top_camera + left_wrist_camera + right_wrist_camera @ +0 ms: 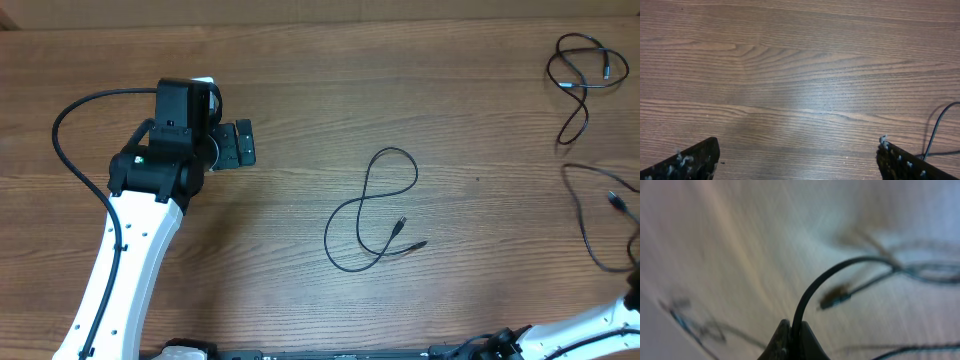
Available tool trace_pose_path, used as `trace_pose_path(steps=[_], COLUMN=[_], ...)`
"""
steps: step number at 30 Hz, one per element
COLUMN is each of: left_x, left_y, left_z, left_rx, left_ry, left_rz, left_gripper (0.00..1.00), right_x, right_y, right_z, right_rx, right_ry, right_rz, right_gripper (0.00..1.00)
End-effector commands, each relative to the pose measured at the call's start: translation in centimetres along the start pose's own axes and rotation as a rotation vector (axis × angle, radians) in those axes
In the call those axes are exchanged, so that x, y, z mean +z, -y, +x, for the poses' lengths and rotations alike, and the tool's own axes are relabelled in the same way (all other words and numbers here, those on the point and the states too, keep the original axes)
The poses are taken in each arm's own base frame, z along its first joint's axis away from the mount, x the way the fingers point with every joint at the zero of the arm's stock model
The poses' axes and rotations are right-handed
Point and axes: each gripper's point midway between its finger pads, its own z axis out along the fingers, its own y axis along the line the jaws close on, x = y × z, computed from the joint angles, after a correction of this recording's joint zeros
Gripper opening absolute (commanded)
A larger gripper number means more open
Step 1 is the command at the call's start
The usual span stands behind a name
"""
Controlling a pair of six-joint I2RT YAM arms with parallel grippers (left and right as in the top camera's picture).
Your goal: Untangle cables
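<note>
The wooden counter carries the white left arm, whose left claw is spread wide above the wood, well left of the looped cable lying mid-counter. Far right of that loop, the right claw is pressed together on a second cable. A third cable coils up and to the right of the loop.

Wood-grain table — faint sheen, smooth black cables, white plastic arm
</note>
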Motion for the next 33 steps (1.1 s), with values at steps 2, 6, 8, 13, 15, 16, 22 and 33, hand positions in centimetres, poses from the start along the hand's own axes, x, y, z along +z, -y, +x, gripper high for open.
trace_pose_path(steps=[2,6,8,13,15,16,22,33], left_x=[0.2,0.2,0.2,0.2,0.2,0.2,0.2,0.2], left_y=[0.3,0.4,0.4,0.4,0.5,0.7,0.8,0.9], left_z=[0.3,0.2,0.1,0.2,0.2,0.3,0.3,-0.2], left_rx=[-0.003,-0.004,-0.004,-0.005,-0.004,-0.004,-0.004,-0.005], left_ry=[-0.011,-0.008,-0.005,-0.006,-0.009,-0.011,-0.012,0.009], left_rz=[0.010,0.011,0.012,0.012,0.019,0.027,0.036,0.041], left_gripper=[1.00,1.00,1.00,0.99,1.00,1.00,1.00,0.99], right_x=[-1.8,-2.4,-2.4,-2.2,-2.1,-2.0,-2.3,-7.7], right_y=[1.8,1.9,1.8,0.8,0.5,0.3,-2.7,4.0], right_z=[-5.7,-7.8,-8.0,-7.5,-7.1,-6.9,-3.6,-2.2], right_rx=[0.121,0.112,0.111,0.086,0.077,0.071,-0.189,0.019], right_ry=[0.151,0.198,0.205,0.208,0.206,0.202,0.044,0.221], right_rz=[-0.004,-0.028,-0.034,-0.053,-0.056,-0.057,-0.191,0.138], right_gripper=[0.04,0.04,0.04,0.08,0.67,0.95,0.98,0.95])
